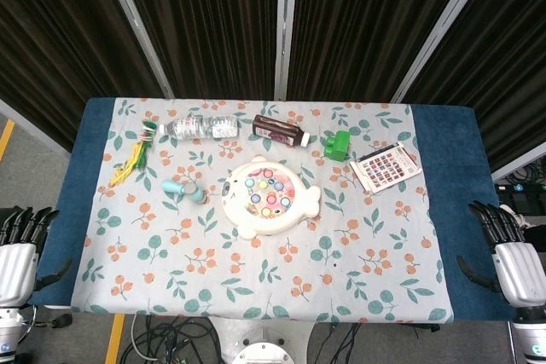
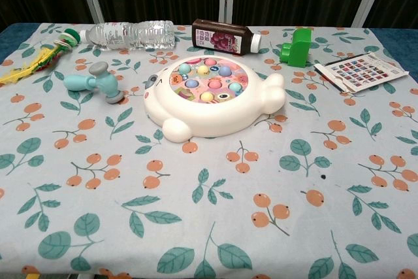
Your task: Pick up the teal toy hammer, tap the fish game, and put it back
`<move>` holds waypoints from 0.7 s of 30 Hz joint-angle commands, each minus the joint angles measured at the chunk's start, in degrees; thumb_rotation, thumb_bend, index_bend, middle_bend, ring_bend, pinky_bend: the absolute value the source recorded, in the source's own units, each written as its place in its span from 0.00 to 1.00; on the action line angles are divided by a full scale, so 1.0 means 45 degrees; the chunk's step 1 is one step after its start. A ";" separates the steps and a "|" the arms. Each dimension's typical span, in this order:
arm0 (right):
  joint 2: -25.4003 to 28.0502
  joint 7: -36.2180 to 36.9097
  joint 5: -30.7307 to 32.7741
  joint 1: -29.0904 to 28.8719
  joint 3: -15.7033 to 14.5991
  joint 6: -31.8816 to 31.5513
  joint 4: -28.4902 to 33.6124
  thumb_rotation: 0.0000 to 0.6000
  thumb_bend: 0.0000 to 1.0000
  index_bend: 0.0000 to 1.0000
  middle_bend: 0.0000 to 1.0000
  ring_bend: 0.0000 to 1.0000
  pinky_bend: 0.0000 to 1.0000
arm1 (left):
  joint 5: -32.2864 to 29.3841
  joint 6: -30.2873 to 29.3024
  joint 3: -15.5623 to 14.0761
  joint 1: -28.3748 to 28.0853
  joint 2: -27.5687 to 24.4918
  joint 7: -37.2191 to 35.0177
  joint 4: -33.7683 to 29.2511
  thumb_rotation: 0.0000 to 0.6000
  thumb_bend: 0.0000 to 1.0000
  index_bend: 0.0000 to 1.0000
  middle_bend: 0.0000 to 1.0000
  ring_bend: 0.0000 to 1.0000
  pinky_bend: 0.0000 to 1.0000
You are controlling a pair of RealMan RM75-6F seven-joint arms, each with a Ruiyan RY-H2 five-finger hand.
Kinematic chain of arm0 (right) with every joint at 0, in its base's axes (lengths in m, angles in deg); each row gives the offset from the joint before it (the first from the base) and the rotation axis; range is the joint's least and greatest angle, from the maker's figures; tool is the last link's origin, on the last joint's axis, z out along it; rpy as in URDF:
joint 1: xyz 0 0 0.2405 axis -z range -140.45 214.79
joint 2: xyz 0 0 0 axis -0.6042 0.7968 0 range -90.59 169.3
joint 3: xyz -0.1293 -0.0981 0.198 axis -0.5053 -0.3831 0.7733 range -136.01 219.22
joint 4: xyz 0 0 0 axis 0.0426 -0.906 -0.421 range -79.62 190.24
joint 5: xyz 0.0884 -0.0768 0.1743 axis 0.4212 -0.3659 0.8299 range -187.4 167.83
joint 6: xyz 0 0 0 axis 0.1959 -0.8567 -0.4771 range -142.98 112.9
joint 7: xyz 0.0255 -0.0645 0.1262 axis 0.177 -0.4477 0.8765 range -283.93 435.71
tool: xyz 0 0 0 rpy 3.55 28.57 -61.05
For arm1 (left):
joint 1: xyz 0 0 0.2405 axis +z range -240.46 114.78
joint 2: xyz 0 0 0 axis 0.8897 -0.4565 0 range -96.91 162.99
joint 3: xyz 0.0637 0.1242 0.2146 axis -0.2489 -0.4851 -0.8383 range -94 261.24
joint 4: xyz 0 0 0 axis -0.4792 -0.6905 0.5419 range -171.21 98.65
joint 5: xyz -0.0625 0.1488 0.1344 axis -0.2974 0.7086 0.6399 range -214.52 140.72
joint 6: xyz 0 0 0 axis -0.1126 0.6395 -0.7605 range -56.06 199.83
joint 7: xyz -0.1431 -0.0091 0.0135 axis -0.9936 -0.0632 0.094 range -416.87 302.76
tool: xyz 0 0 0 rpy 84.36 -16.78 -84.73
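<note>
The teal toy hammer (image 1: pixel 184 188) (image 2: pixel 96 84) lies on the floral cloth just left of the fish game, its grey-tipped head toward the game. The fish game (image 1: pixel 268 195) (image 2: pixel 210 95) is a white fish-shaped toy with pastel round buttons, at the table's middle. My left hand (image 1: pixel 19 253) hangs off the table's left edge, fingers spread, holding nothing. My right hand (image 1: pixel 510 253) is off the right edge, fingers apart and empty. Neither hand shows in the chest view.
Along the back are a clear water bottle (image 1: pixel 198 128) and a dark brown bottle (image 1: pixel 279 132), both lying down, and a green block (image 1: pixel 338 145). A printed card (image 1: pixel 386 166) lies at the right, a yellow-green toy (image 1: pixel 135 158) at the left.
</note>
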 commanded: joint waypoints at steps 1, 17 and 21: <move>0.0010 0.0012 -0.0007 0.0030 -0.0023 -0.0041 -0.0015 1.00 0.22 0.00 0.08 0.00 0.00 | 0.0058 0.0020 0.0013 0.0010 -0.0010 0.0055 -0.0018 1.00 0.21 0.14 0.11 0.00 0.02; 0.0300 -0.0259 -0.0272 0.0205 -0.0055 -0.0550 0.0202 1.00 0.22 0.00 0.08 0.00 0.00 | 0.0674 0.3820 0.1503 -0.3365 -0.0050 -0.0485 0.0854 1.00 0.23 0.21 0.17 0.04 0.06; 0.0439 -0.0527 -0.0261 0.0318 -0.0060 -0.0709 0.0459 1.00 0.22 0.00 0.09 0.00 0.00 | 0.0243 0.5877 0.2124 -0.5043 0.0600 -0.1468 0.2255 1.00 0.25 0.26 0.22 0.11 0.11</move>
